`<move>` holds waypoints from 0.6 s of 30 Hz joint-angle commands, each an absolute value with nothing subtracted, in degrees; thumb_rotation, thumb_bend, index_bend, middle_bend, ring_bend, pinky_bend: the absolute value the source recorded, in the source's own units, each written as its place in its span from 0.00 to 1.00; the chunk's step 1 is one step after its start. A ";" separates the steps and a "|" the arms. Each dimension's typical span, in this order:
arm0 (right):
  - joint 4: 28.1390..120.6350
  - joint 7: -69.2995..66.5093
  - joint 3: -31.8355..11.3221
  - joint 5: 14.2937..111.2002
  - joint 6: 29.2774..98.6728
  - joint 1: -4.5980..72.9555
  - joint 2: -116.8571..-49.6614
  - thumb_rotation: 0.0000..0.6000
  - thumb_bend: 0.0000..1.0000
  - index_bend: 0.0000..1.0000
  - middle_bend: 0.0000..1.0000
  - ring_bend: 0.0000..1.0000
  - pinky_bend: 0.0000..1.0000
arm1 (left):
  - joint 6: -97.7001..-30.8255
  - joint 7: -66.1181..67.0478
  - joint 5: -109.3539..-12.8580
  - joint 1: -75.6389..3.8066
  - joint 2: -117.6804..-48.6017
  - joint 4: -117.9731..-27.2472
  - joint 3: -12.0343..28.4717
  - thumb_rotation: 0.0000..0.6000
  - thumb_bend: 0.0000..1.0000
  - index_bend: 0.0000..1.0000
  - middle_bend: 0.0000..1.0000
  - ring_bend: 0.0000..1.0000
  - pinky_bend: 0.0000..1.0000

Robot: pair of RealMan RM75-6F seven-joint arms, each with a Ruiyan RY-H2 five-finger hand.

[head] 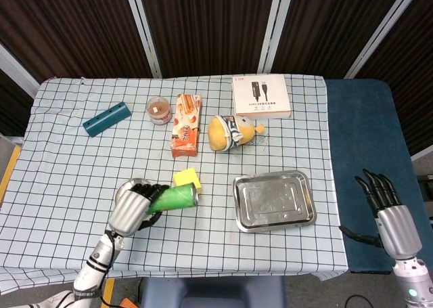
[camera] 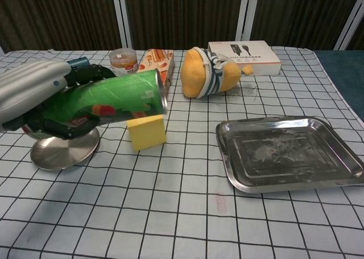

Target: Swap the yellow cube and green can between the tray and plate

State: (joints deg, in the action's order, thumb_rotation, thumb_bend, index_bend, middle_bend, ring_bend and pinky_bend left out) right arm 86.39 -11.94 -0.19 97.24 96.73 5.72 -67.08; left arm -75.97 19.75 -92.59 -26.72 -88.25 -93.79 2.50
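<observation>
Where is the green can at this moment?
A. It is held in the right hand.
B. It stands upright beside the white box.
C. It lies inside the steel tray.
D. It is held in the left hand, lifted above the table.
D: the left hand grips the green can on its side in the air, above the yellow cube; the tray holds nothing.

Table under white cloth with black grid lines, cloth edge hanging over near side. Dark blue surface adjoining table on right. Far side: dark brown pleated curtains split by slanted white frame bars. Yellow-edged floor strip at far left. Light even, soft shadows on cloth.
</observation>
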 commanded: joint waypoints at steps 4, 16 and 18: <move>86.28 -14.17 -0.88 97.19 98.59 4.74 -66.43 1.00 0.02 0.00 0.00 0.00 0.00 | -73.85 22.80 -97.31 -28.39 -90.23 -96.97 -0.20 1.00 0.66 0.44 0.52 0.56 0.58; 86.08 -15.17 -1.35 97.50 98.74 4.31 -66.17 1.00 0.02 0.00 0.00 0.00 0.00 | -69.24 32.05 -96.04 -28.76 -99.71 -93.95 -0.70 1.00 0.65 0.44 0.51 0.55 0.58; 86.15 -15.50 -1.37 97.50 98.64 4.29 -66.01 1.00 0.02 0.00 0.00 0.00 0.00 | -69.19 33.36 -95.37 -28.49 -101.15 -93.05 -0.46 1.00 0.65 0.44 0.49 0.54 0.58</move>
